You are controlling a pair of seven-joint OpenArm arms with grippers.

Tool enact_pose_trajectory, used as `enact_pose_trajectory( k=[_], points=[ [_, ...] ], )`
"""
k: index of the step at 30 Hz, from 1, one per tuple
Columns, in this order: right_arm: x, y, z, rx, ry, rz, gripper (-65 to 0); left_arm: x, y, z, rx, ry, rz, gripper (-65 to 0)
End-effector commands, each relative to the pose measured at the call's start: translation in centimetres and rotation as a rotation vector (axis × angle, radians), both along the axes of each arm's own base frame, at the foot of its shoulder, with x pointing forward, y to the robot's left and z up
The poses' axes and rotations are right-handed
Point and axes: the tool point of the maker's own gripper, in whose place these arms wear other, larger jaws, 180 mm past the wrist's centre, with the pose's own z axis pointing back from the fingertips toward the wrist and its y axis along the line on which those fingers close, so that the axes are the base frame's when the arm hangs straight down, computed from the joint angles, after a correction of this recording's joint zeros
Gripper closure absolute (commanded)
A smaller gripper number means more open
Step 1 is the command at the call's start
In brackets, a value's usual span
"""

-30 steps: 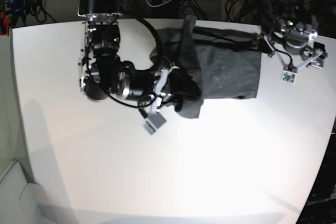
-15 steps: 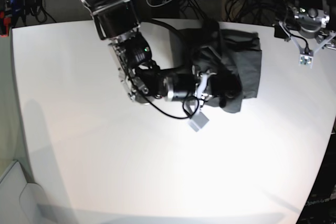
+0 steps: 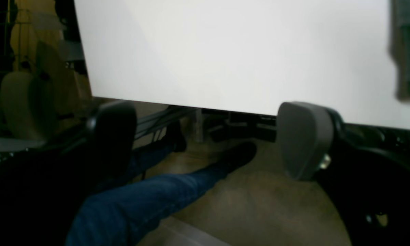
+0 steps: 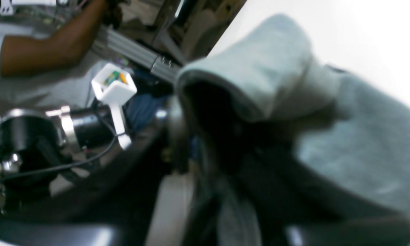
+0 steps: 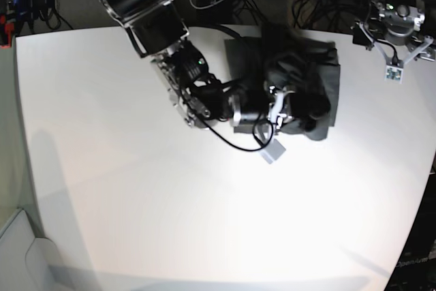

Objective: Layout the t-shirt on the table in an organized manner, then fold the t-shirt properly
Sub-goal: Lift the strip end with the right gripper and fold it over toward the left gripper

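Rumpled charcoal t-shirt [image 5: 244, 56], partly folded

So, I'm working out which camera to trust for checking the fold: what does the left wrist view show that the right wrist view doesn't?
Only the left wrist view: the left gripper standing open with nothing between its fingers, and a dark shoe on the floor.

Only the right wrist view: a raised, curled fold of the t-shirt at the right gripper, and someone's bare forearm.

Both: part of the t-shirt, the white table and blue jeans.
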Motion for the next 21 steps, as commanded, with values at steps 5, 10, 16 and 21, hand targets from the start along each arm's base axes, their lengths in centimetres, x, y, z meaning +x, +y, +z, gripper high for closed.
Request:
enact_pose_trajectory(
  k=[5, 10, 16, 21],
  points=[
    [1.1, 0.6, 3.6, 0.087, -0.057, -0.012, -40.9, -0.5, 0.2, 0.2, 0.014, -0.001, -0.008, -64.0],
    [1.2, 0.6, 6.0, 0.121, -0.127, -0.009, -41.8, -1.6, 0.2, -0.3, 0.013, 0.029, -0.01, -64.0],
    [-0.8, -1.6, 3.3, 0.068, -0.099, -0.007, -34.4, -2.1, 1.2, 0.1, 0.043, 0.045, -0.018, -64.0],
    [-3.5, -3.5, 1.0, 0.042, -0.05, -0.021, -17.5, -2.3, 2.7, 0.9, 0.076, 0.042, -0.001, -64.0]
  ],
)
